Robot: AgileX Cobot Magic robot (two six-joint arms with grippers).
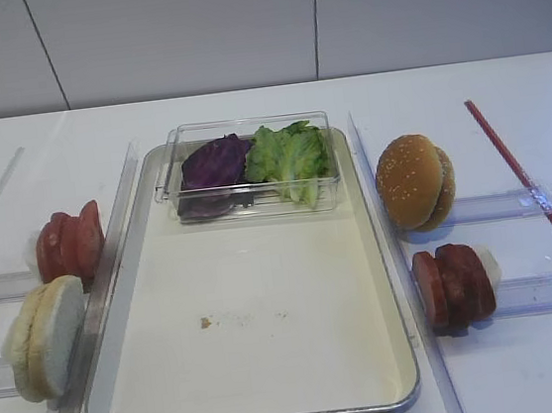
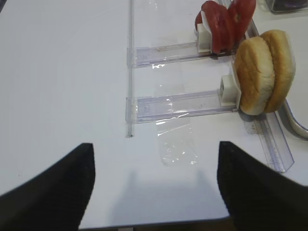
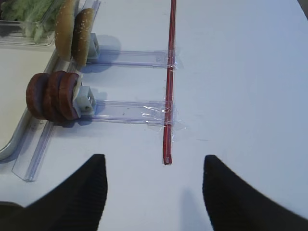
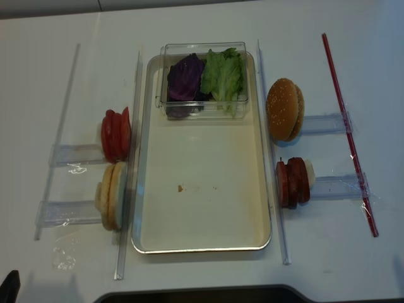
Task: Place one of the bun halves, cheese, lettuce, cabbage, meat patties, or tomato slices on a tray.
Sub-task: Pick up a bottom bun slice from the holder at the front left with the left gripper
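The silver tray (image 1: 248, 309) lies mid-table with its cream floor bare. The bun halves (image 1: 44, 338) stand on edge left of it, the tomato slices (image 1: 69, 245) behind them. Right of the tray stand the meat patties (image 1: 453, 286). Purple cabbage (image 1: 213, 164) and green lettuce (image 1: 290, 155) fill a clear box at the tray's far end. No cheese is in view. My left gripper (image 2: 155, 147) is open over bare table, short of the bun halves (image 2: 264, 72). My right gripper (image 3: 154, 158) is open and empty, with the meat patties (image 3: 53, 95) ahead to its left.
A sesame-seeded bun (image 1: 413, 181) stands behind the patties. The clear plastic box (image 1: 256, 204) takes up the tray's far end. Clear plastic rails (image 1: 525, 293) hold each stack. A red strip (image 3: 168, 86) runs along the right, and the table's front edge (image 2: 154, 224) is close under the left gripper.
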